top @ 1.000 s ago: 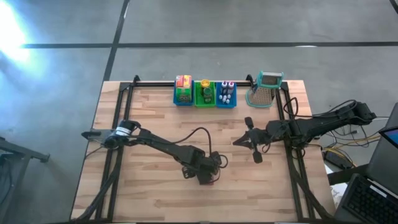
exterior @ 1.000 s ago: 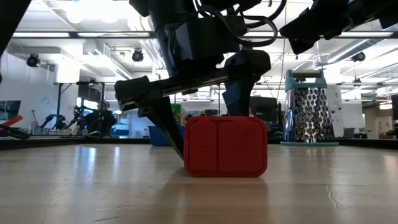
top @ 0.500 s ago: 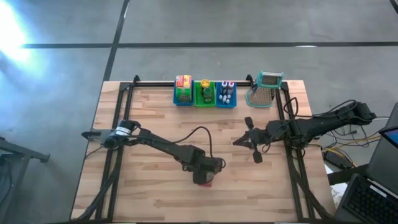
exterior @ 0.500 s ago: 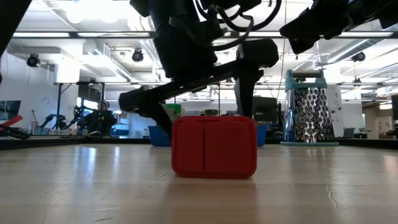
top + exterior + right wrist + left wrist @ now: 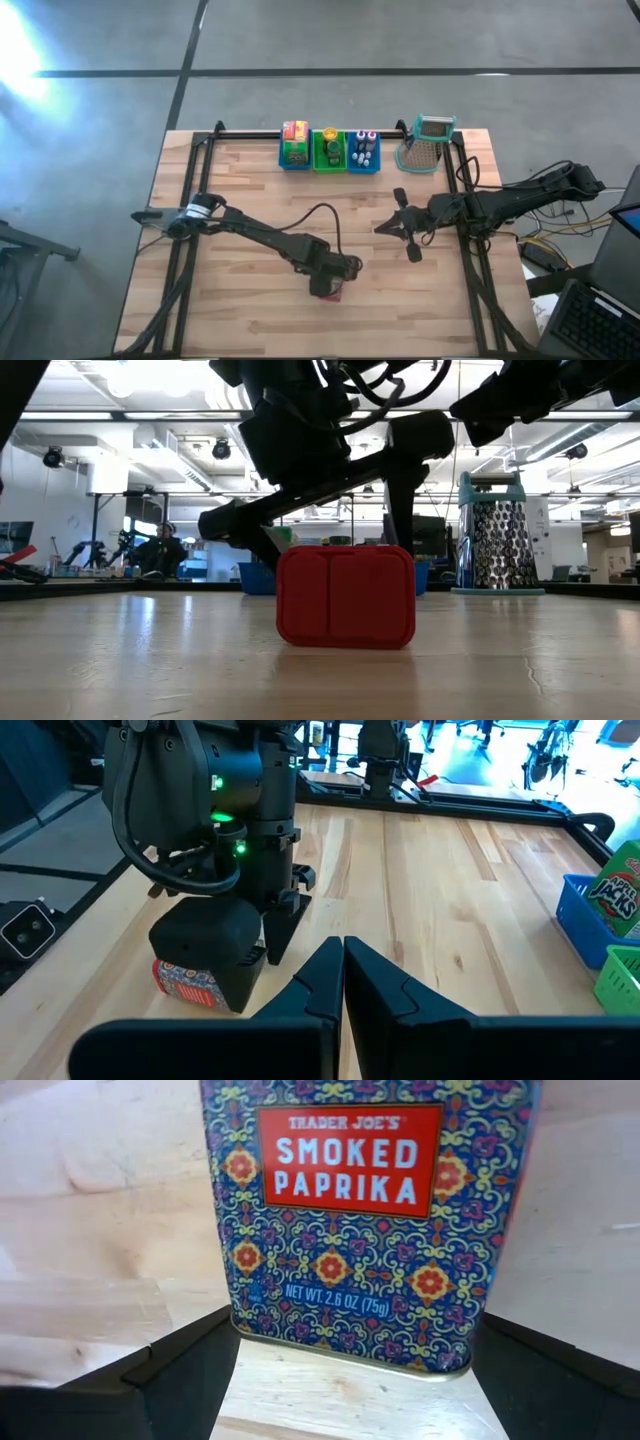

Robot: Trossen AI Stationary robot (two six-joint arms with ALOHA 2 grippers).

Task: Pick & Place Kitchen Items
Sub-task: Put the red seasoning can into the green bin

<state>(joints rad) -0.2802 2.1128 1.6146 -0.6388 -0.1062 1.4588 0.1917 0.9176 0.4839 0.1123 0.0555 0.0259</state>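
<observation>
Butcher-block table [image 5: 230,190] carries everything, with three bins lined up along its far edge: a blue bin [image 5: 294,156] holding a yellow-red box [image 5: 294,131], a green bin [image 5: 329,157], and another blue bin [image 5: 363,158] with small bottles [image 5: 364,136]. A metal grater [image 5: 426,145] stands beside them toward the far right corner. Near the middle of the near edge, the smoked paprika tin [image 5: 362,1230] lies on the wood with its red cap [image 5: 345,596] facing the near edge. The left gripper [image 5: 332,276] hangs over it, fingers [image 5: 180,1375] spread wide on either side, apparently lined up to close on the tin. The right gripper [image 5: 393,227] waits toward the right edge, fingers pressed together and holding nothing.
</observation>
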